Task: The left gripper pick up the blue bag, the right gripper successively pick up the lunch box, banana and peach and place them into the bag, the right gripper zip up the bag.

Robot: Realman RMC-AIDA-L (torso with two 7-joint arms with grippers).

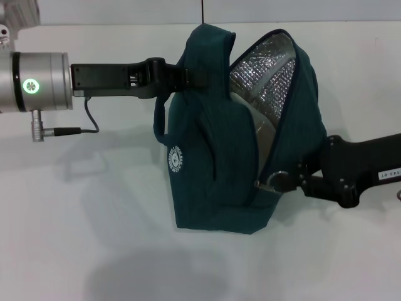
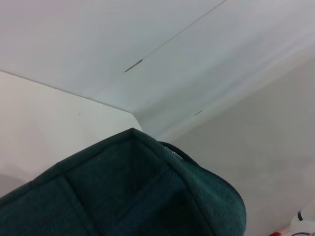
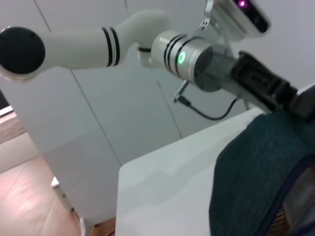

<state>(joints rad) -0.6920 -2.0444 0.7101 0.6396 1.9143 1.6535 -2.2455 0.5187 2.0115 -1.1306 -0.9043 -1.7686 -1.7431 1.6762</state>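
1. The blue bag (image 1: 219,157) is dark teal fabric with a fine woven texture; its lining (image 1: 266,78) is silver foil with a quilted, dotted pattern.
2. A round white logo (image 1: 177,159) sits on the bag's side.
3. The zipper ring (image 1: 276,182) is silvery metal, and the zip edge is dark.
4. The left gripper (image 1: 182,78) is black; its wrist (image 1: 37,81) is silver with a green glowing ring.
5. The right gripper (image 1: 291,182) is black, with a small white label (image 1: 390,174) on the forearm.
6. The worktop (image 1: 75,238) is plain white.
7. In the right wrist view, the left arm (image 3: 83,46) is white with black bands.
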